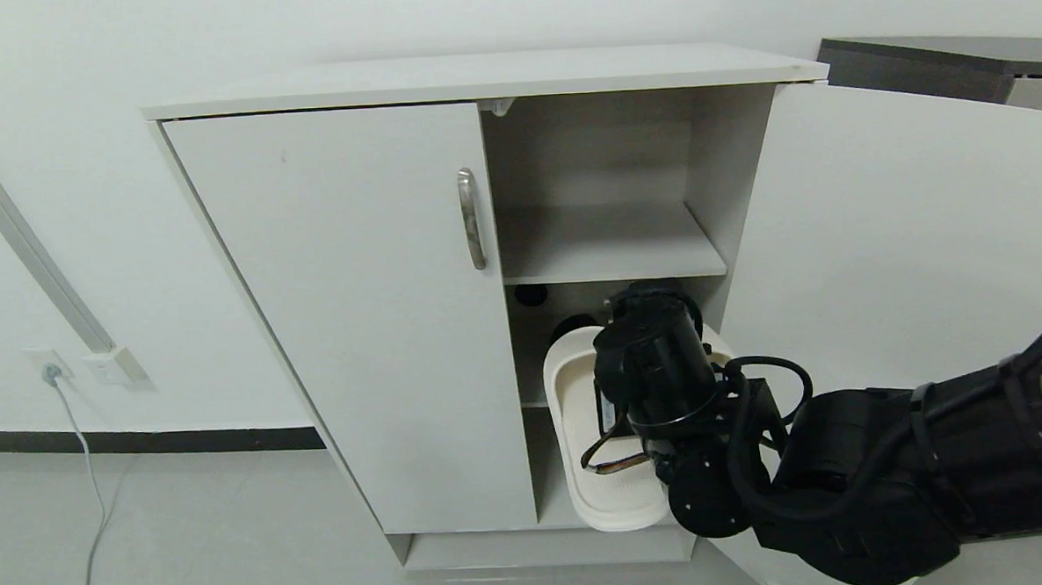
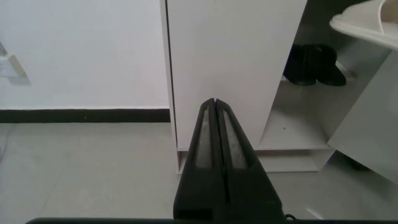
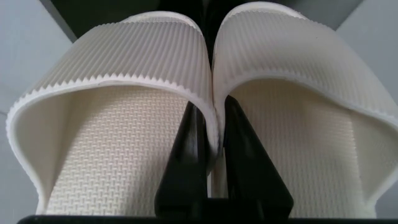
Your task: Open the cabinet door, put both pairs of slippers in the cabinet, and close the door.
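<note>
Currently the right gripper [image 3: 210, 118] pinches the white slippers' [image 3: 124, 124] adjoining inner walls, so both carry as one, at the cabinet's [image 1: 337, 318] lower opening; black slippers [image 2: 314, 65] lie inside. The left gripper [image 2: 214, 121] is pressed together, empty.

Wall socket [image 1: 46, 359], slanted trunking [image 1: 31, 243], black skirting [image 1: 140, 441] — dark desk [image 1: 942, 67] beyond

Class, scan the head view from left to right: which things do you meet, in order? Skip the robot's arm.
Wall socket → closed left door → door handle → white slippers → open right door.
</note>
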### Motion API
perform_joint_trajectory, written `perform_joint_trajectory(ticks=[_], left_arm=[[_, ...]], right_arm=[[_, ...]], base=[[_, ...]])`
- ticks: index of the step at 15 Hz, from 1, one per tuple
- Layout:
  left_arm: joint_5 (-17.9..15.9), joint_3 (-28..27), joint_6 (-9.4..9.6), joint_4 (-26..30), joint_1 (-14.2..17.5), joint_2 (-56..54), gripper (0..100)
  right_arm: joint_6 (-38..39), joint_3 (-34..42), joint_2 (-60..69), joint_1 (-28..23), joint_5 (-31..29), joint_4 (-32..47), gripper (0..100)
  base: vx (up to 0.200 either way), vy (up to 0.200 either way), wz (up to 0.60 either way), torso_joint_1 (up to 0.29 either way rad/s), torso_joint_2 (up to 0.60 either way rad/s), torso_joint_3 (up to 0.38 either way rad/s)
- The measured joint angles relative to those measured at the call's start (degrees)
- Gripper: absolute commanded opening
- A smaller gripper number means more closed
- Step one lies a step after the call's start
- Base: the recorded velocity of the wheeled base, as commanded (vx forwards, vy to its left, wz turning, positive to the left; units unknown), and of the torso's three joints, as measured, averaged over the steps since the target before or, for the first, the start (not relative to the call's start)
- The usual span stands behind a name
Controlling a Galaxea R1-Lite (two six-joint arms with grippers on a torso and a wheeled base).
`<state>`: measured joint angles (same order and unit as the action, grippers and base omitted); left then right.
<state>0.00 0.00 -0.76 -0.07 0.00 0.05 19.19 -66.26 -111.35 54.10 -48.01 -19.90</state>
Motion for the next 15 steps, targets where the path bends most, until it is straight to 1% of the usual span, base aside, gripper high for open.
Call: perform_joint_trajectory(ticks=[3, 5, 8, 10, 15], left_arm=[[0.0, 0.0, -0.02, 0.0, 0.0, 0.0, 0], [0.1, 0.0, -0.02, 0.0, 0.0, 0.0, 0], [0.2, 0.0, 0.02, 0.0, 0.0, 0.0, 0], [0.3, 0.0, 0.0, 0.0, 0.0, 0.0, 0], [0.2, 0.0, 0.0, 0.0, 0.0, 0.0, 0]], right_arm=[[-2.6, -2.9, 1.1, 1.0, -0.4, -0.2, 0], [-5.0, -5.1, 1.5, 0.7, -1.0, -0.9, 0], [-7.6, -6.2, 0.4, -0.7, -1.5, -6.8, 0], [-8.2, -6.4, -0.6, -1.7, -1.6, -8.2, 0], [-8.1, -6.3, -1.0, -2.3, -1.5, -8.3, 0]], base=[[0.0, 0.0, 0.0, 0.0, 0.0, 0.0], [0.0, 0.0, 0.0, 0.0, 0.0, 0.0], [0.0, 0.0, 0.0, 0.0, 0.0, 0.0], [0.0, 0.0, 0.0, 0.0, 0.0, 0.0], [0.0, 0.0, 0.0, 0.0, 0.0, 0.0]])
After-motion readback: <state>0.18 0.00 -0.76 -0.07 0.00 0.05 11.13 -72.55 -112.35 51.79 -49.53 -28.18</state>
